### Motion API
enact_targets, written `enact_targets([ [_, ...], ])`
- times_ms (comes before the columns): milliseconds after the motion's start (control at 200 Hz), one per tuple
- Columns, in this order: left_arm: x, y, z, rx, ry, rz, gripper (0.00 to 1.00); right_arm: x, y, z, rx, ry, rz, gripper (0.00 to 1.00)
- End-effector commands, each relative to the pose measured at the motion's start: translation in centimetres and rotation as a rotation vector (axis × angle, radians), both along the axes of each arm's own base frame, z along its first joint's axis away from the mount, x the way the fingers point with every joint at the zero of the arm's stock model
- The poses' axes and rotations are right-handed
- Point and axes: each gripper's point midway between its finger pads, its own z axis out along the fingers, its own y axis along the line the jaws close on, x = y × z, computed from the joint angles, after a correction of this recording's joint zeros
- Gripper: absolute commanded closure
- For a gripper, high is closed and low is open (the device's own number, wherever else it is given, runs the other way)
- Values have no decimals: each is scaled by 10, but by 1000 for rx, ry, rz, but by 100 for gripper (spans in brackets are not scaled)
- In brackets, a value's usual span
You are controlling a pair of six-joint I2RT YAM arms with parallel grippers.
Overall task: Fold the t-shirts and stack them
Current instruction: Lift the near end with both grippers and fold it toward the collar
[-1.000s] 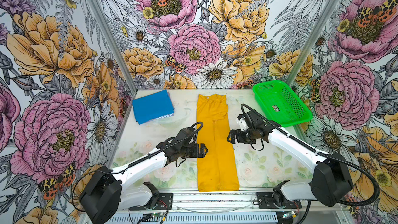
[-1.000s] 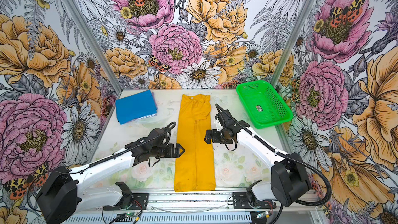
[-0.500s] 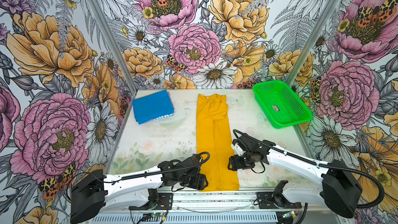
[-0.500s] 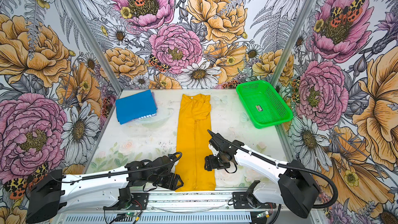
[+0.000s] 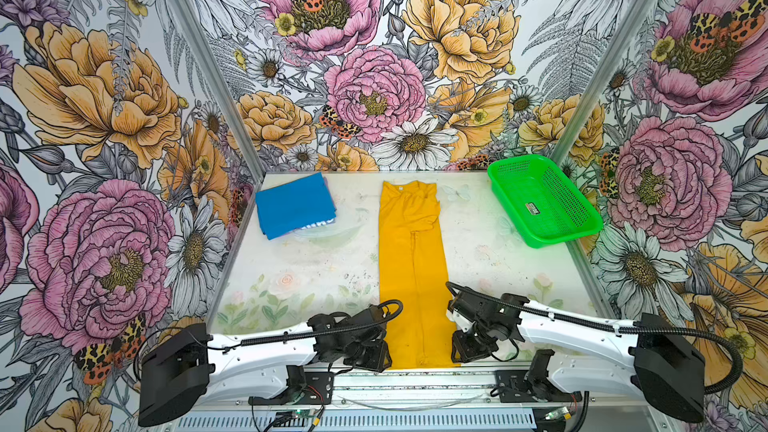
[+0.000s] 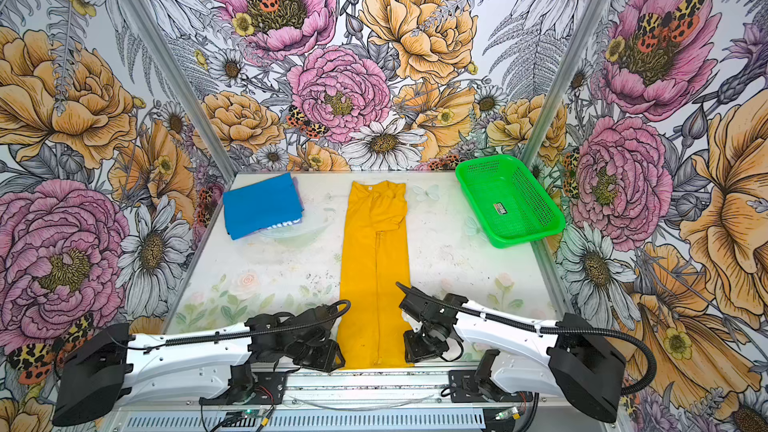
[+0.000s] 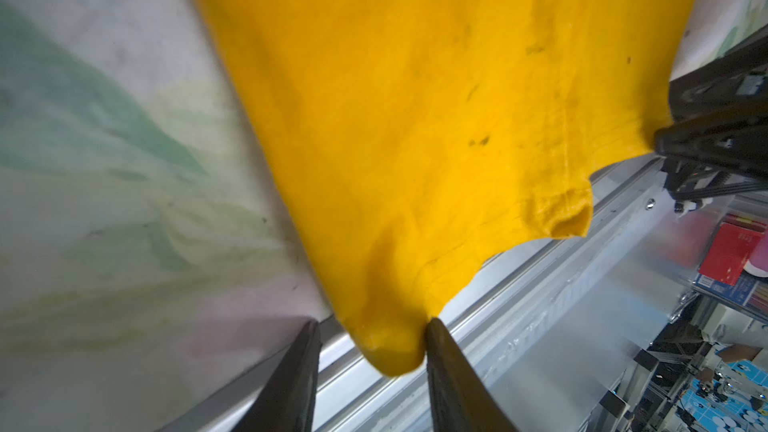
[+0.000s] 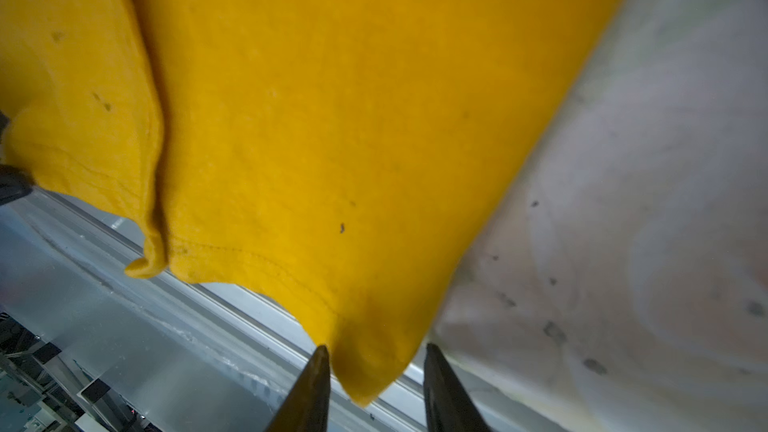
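Stretching away along the desk [image 5: 291, 284], the mustard-yellow t-shirt [image 5: 411, 263] is laid flat, the folded blue t-shirt [image 5: 293, 209] off to the left of its far end. Brought back from mid-shirt, the left claw [image 7: 372, 324] and right claw [image 8: 376, 347] are half-narrowed around its hem corners, not yet pinched; a hem-to-collar fold is expected.

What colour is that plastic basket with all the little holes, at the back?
Bright green; the perforated plastic basket shows best in a top view.

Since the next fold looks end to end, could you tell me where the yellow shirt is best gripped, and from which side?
Grip the two near hem corners of the yellow shirt, one per gripper, from the front edge. It lies as a long narrow strip, collar far, hem at the front rail. The left gripper and right gripper straddle those corners, jaws not yet shut.
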Motion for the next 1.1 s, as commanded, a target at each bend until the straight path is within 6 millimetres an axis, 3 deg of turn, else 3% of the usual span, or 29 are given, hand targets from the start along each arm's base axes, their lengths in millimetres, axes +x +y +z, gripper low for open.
enact_targets([
  [0,-5,9,-14,71,30,-9,60,-10,-3,-4,2,31,13,67],
  [130,-9,9,-20,98,54,-30,79,-21,-5,-6,2,48,44,78],
  [210,-9,7,-19,101,55,-41,93,-22,-4,-6,2,40,57,100],
  [245,-6,7,-17,107,48,-47,100,-19,-2,-4,7,28,58,100],
  [360,9,-3,2,73,5,-44,100,-5,10,13,62,-40,54,100],
  [550,57,-20,39,-42,-67,2,100,27,25,38,120,-126,25,100],
  [720,94,-27,59,-94,-113,18,100,68,23,55,136,-200,-37,100],
  [1096,208,-15,83,-124,-224,86,100,196,5,67,-5,-370,-180,100],
])
